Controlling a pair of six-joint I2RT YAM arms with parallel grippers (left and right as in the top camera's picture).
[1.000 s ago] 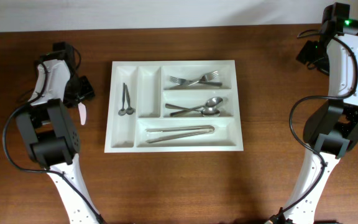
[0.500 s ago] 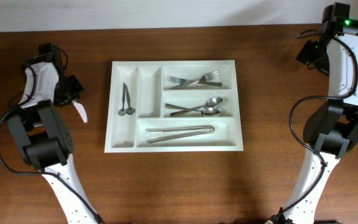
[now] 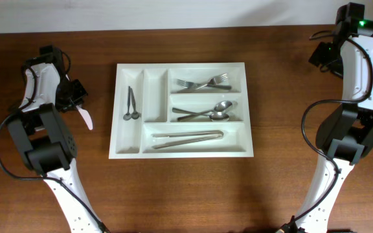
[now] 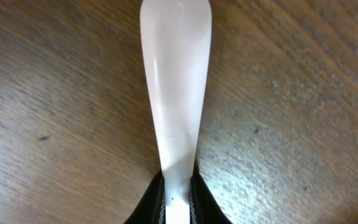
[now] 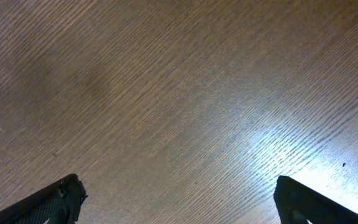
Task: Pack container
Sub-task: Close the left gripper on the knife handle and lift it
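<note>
Dark brown wooden table (image 3: 186,194) seen from above, with the large white rectangular plastic cutlery tray (image 3: 180,65) lying flat at its centre, between the two arms. Leftmost narrow compartment: two small metal spoons (image 3: 131,107); upper long compartment: metal forks (image 3: 203,83); middle long compartment: metal spoons (image 3: 207,113); bottom long compartment: metal tongs (image 3: 186,138). Left gripper (image 4: 178,186), left of the tray and apart from it, is clamped on the narrow part of a flat white plastic utensil (image 4: 176,81), whose wider end points away from the fingers over bare wood; whether it touches the table cannot be told. Right gripper (image 5: 179,199), at the far right corner, has its fingers spread wide apart above bare wood, holding nothing
</note>
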